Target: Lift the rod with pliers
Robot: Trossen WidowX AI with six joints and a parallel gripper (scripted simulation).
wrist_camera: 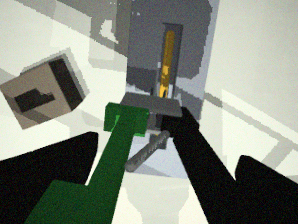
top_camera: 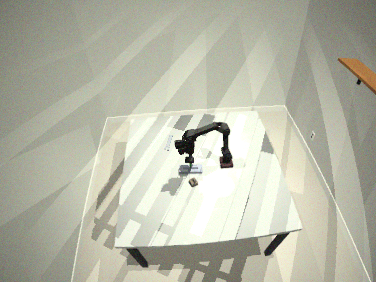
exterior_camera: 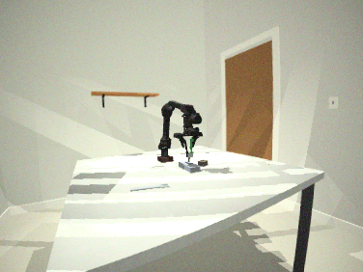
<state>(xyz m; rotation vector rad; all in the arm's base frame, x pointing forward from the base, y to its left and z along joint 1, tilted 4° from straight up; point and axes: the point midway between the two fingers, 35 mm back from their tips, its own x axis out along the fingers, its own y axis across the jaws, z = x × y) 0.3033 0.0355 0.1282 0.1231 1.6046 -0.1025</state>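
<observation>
ok so in the wrist view the pliers' head [wrist_camera: 152,104] blocks whatever's right under it, so no telling how the near part of the channel block [wrist_camera: 167,162] [top_camera: 197,169] [exterior_camera: 189,167] looks there. That block also runs off the far edge. Both gripper fingers get cropped at the near side. From the top, the pliers are just too tiny and blurry to read.
</observation>
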